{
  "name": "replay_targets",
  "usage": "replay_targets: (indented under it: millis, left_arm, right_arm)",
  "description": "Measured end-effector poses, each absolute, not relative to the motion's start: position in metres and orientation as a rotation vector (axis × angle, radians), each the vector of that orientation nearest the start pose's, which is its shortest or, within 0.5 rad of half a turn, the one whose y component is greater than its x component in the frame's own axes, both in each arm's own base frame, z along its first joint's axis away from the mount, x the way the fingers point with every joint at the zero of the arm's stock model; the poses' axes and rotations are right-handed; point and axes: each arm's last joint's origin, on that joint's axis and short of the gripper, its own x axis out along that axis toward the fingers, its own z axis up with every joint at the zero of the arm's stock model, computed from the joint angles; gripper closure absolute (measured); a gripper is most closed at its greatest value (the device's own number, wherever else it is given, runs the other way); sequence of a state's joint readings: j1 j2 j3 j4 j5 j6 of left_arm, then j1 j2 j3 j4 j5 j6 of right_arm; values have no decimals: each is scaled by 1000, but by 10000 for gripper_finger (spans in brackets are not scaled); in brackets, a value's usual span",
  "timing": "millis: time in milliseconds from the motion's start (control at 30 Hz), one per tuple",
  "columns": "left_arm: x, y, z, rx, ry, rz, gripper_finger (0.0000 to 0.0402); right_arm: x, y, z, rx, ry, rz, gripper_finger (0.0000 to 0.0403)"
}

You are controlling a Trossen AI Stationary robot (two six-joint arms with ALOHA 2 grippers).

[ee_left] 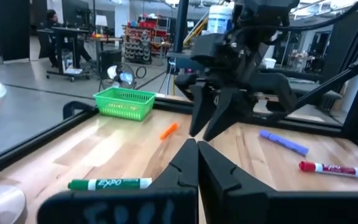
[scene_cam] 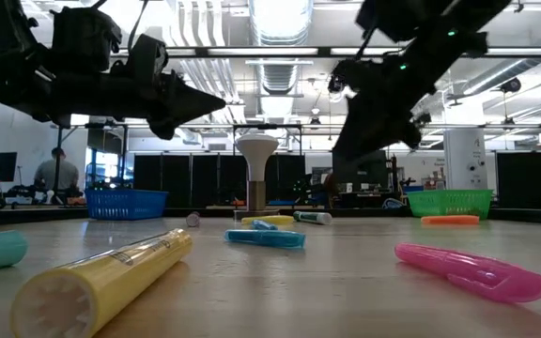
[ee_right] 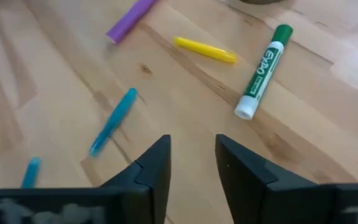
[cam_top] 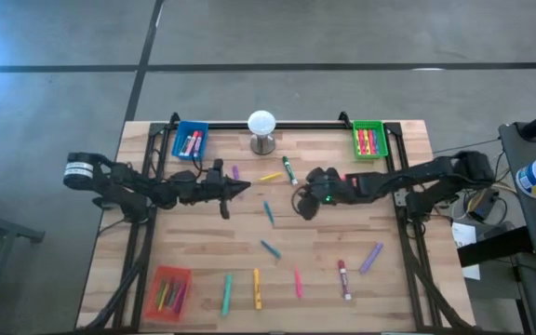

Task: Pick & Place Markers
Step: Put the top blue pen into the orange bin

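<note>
Right tool [ee_right: 191,163] parted, empty; green marker [ee_right: 264,70] upright-diagonal; yellow marker [ee_right: 204,50] crosswise.

blue tray [cam_top: 192,141] far-left | green tray [cam_top: 369,140] far-right | red tray [cam_top: 168,291] near-left | white ball on stand [cam_top: 262,129] far-centre

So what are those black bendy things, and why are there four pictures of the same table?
They are two robot arms, and each ends in a two-finger gripper. One camera looks down from above, one sits low at table height, and one rides on each arm's wrist. From above, the left gripper is shut and holds nothing. The right gripper has its fingers apart over bare wood, also empty. Scattered on the wooden table are colourful markers, like a green marker, a yellow marker and a purple marker. More markers sit in the blue tray, the green tray and the red tray. The white ball stands on a little metal stand.
</note>
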State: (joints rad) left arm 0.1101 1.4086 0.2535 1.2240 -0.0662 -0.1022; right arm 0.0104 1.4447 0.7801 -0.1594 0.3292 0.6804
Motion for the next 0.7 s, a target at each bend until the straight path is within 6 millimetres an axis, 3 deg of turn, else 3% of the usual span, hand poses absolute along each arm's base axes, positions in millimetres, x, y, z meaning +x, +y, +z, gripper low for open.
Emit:
replay_targets:
  millis: [200,367,700]
  left_arm:
    - [226,27,169,-105,-61,174,401]
    - [226,27,166,-105,-30,182,401]
    - [224,27,162,-108,-8,191,401]
  right_arm:
    - [316,-13,188,566,709,-535,234]
    - [347,-4,180,618,766,-483,210]
    - [398,21,152,573,916,-487,224]
